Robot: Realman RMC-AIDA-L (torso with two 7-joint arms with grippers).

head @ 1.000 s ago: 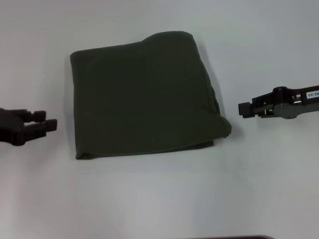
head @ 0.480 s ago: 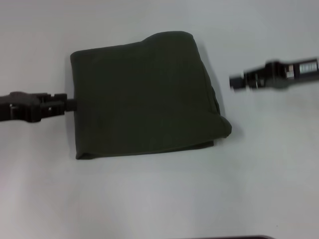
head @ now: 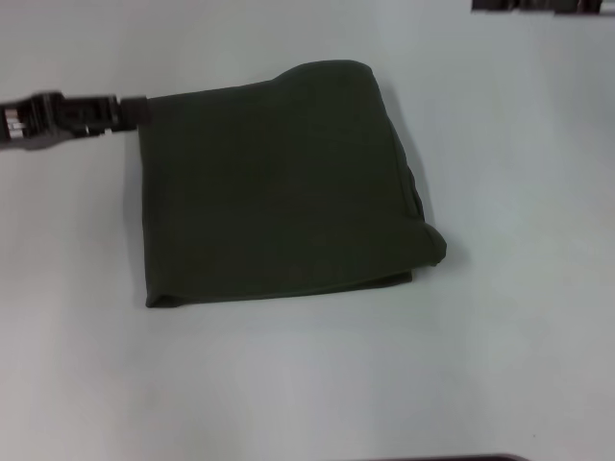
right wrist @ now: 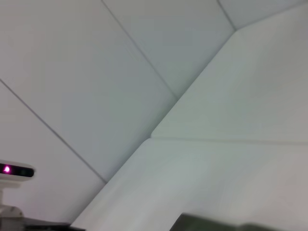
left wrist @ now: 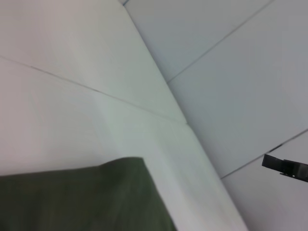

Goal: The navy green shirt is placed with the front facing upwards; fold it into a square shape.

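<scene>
Here we see the navy green shirt [head: 279,187] already folded into a thick, roughly square bundle, lying flat near the middle of the bench [head: 288,384]. Its cloth is plain dark olive on the upper face; no lettering or neck label shows, so there is nothing for us to read. The edge toward the bench's near side is straight, with layered hems showing at the near right corner, where the fold bulges into a rounded lip. The far edge rises in a soft hump toward the right, and the right side shows stacked layers.

At the bundle's far left corner we find the left gripper [head: 133,110], reaching in from the bench's left edge, its tip at the cloth there; whether it pinches the fabric or merely meets it we cannot tell, but its fingers are partly spread. In the left wrist view a corner of the shirt lies on the pale bench.

The right gripper [head: 480,6] shows only as a dark sliver at the far right of the bench, well apart from the shirt; its state we cannot tell.
</scene>
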